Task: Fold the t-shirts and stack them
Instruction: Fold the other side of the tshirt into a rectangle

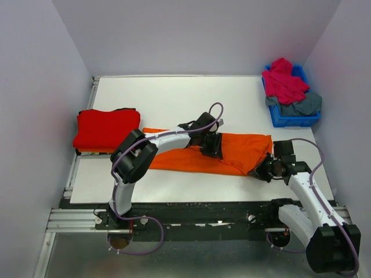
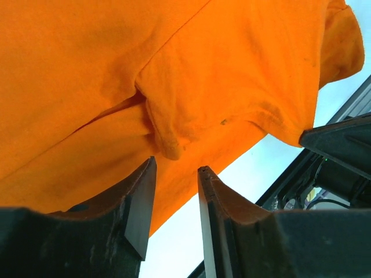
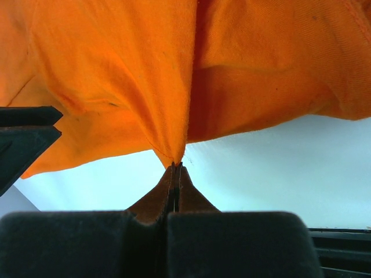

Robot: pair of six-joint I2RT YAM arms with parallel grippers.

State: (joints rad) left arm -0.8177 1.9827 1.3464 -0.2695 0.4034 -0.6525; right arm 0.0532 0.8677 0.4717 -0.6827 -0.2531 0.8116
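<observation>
The orange t-shirt (image 1: 232, 152) lies spread across the table's middle, partly folded lengthwise. My left gripper (image 1: 212, 146) rests over its middle, open, its fingertips (image 2: 145, 174) just short of a sleeve hem (image 2: 168, 147) with nothing between them. My right gripper (image 1: 259, 168) is at the shirt's near right corner, shut on a pinch of orange cloth (image 3: 174, 152). A folded red t-shirt (image 1: 107, 128) lies at the left. The magenta-pink t-shirt (image 1: 284, 81) and the slate grey-blue t-shirt (image 1: 304, 104) are heaped in the bin.
A small blue plastic bin (image 1: 290, 119) stands at the back right corner. White walls close the back and sides. A metal rail (image 1: 69, 185) runs along the table's left edge, and the arm bases sit on a black bar (image 1: 197, 217) at the near edge.
</observation>
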